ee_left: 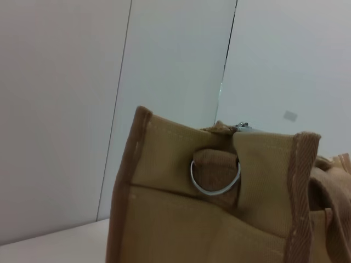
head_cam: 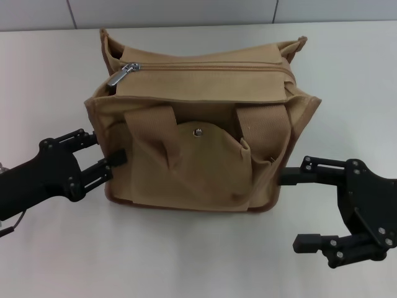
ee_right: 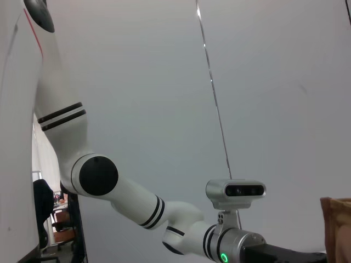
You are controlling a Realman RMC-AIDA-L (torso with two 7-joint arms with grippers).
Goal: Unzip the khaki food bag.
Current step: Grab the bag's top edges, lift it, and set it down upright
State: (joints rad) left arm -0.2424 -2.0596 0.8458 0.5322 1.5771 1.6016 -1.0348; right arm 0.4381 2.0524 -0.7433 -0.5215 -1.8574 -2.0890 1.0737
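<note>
We have the khaki food bag (head_cam: 198,130) standing upright on the pale worktop (head_cam: 56,74), square in front of us, its pocket side toward us and its zipper (head_cam: 211,65) running across the top from our left to our right. The zipper looks fully closed, with the silver pull (head_cam: 121,74) lying at the left end, tipped down over the corner.

Our left pincer (head_cam: 105,158) sits low at the bag's left side, released, with its fingers on either side of the left front edge. Our right pincer (head_cam: 298,205) is also released, at the bag's lower right corner; its upper finger reaches to the right edge, the lower one hangs clear over the worktop. The left wrist view shows the bag's side panel close up, with a metal ring (ee_left: 215,175) on a webbing tab and brown piping down the edges.

We judge the bag soft and light: the canvas sags at the top corners and the front pocket (head_cam: 198,164) wrinkles, so it will likely slide or fold if we tug the zipper alone. The pull is small, smooth metal and probably slippery, best pinched flat across its tab. The other pincer should brace the fabric just behind the pull, at the left top corner, or hold a handle (head_cam: 149,133), so the zipper line stays taut.
</note>
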